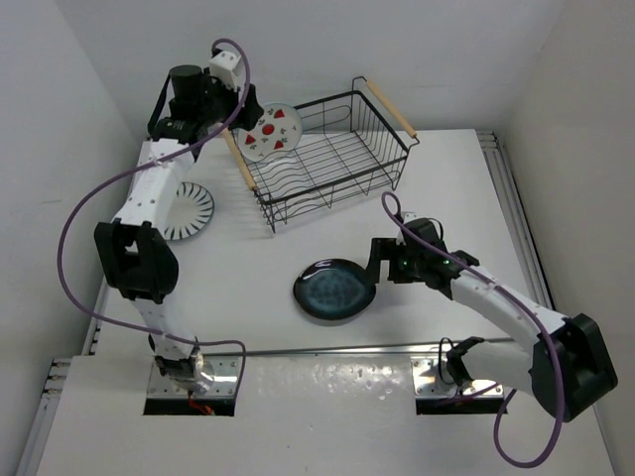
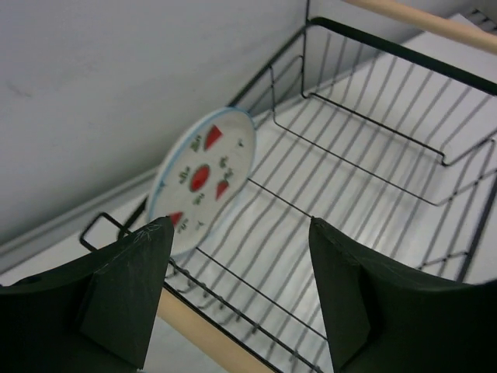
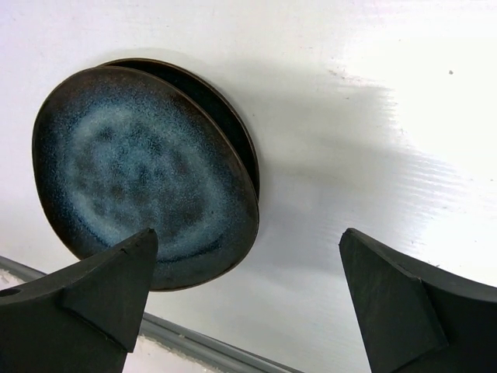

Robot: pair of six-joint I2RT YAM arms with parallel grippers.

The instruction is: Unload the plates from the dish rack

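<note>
While the left gripper point(image 2: 241, 225) gapes before the racked fruit plate point(image 2: 200, 180), the right gripper point(image 3: 248, 233) hangs open-jawed beside a blue plate point(image 3: 140, 171).

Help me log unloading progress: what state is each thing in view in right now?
fruit plate: standing on edge, leaning, in the rack's left end, not gripped.
dish rack: on the table, holding only the fruit plate.
striped plate: flat on the table, left of the rack.
dark blue plates: two stacked on the table, upper one askew.
left gripper: open, empty, over the rack.
right gripper: open, empty, beside the dark blue plates.
</note>
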